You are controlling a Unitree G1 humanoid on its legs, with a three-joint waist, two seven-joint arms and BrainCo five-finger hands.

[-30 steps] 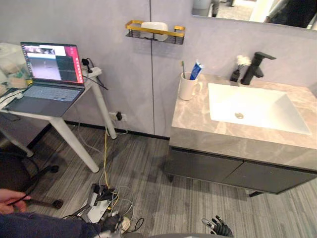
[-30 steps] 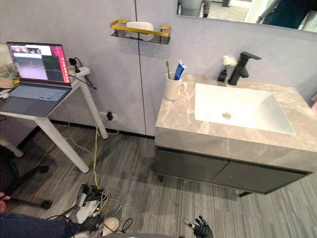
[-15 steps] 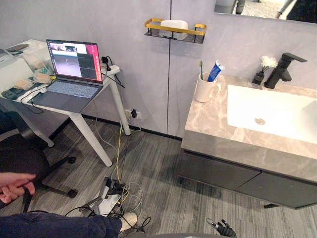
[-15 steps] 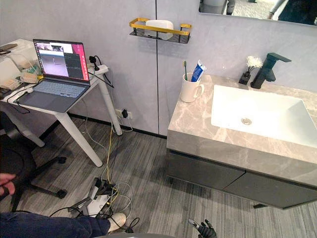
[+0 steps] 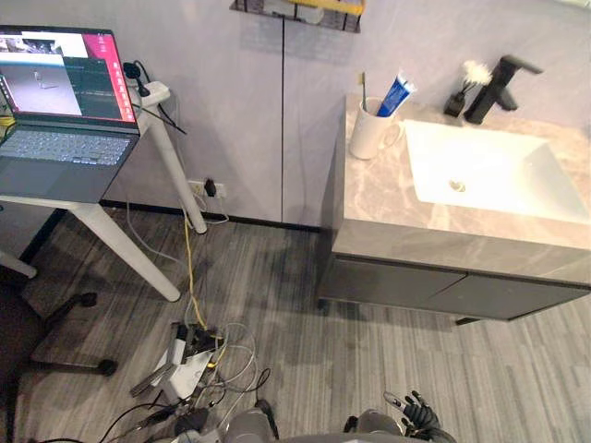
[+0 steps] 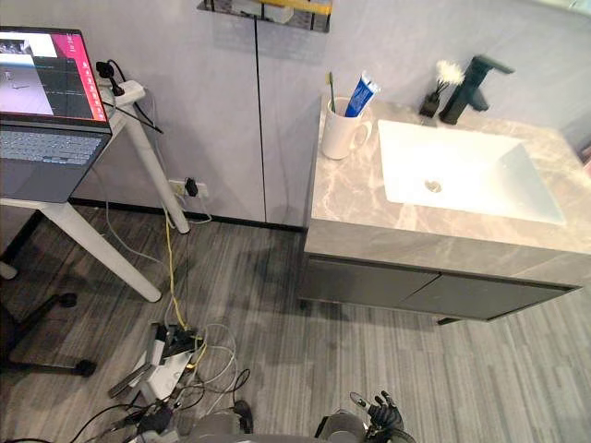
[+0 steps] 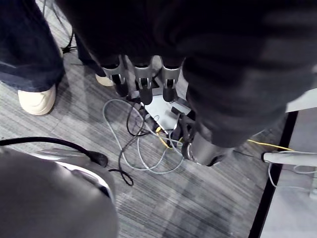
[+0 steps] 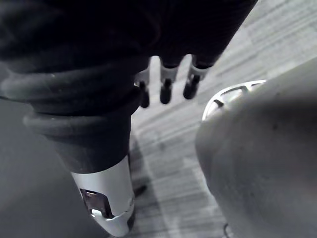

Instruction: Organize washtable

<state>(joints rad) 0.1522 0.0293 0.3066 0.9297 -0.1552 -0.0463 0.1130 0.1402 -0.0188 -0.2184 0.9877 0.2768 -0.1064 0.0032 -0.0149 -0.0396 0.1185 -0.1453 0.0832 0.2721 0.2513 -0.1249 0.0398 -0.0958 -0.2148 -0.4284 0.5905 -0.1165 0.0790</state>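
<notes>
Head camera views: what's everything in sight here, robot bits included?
washtable: one, grey marble, right, against wall
sink: one, white, set in washtable
tap: one, black, behind sink
mug: one, white, washtable's back left corner, holding toothbrush and blue toothpaste tube
wall shelf: one, gold-edged, above
laptop: one, open, on white desk, left
cable tangle: one, floor by desk
left robot hand: open, above cables
right robot hand: open, above floor
</notes>
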